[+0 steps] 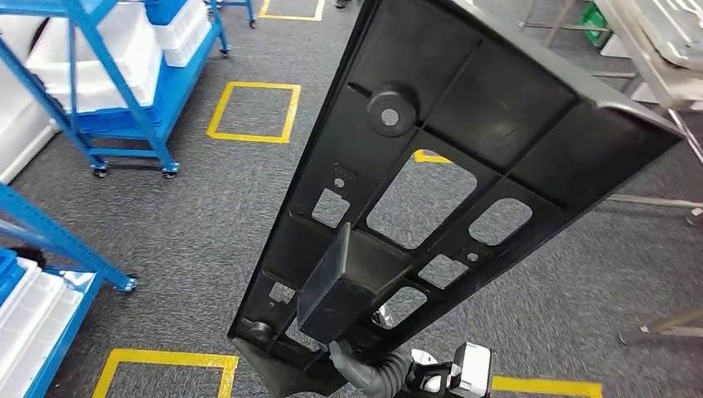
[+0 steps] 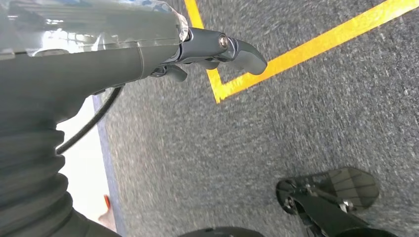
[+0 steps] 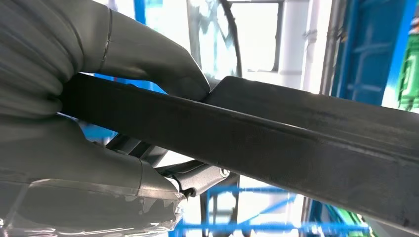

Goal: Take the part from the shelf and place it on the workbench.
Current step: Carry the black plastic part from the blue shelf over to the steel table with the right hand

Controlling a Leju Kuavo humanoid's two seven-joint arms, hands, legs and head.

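The part point(image 1: 464, 108) is a long black plastic panel with ribs, cut-outs and a box-shaped boss. It is held up tilted across the middle of the head view. My right hand point(image 1: 365, 369) grips its near end from below. In the right wrist view the thumb point(image 3: 153, 59) presses on the panel's edge point(image 3: 296, 143) and darker fingers close under it. My left hand point(image 2: 99, 54) hangs over the grey carpet with nothing in it, its dark fingers point(image 2: 242, 52) stretched out.
A blue wheeled shelf cart point(image 1: 124, 124) with white bins stands at the far left. Another blue rack point(image 1: 50, 240) with white bins sits at the near left. A metal bench frame point(image 1: 655, 58) is at the upper right. Yellow tape squares point(image 1: 253, 112) mark the carpet.
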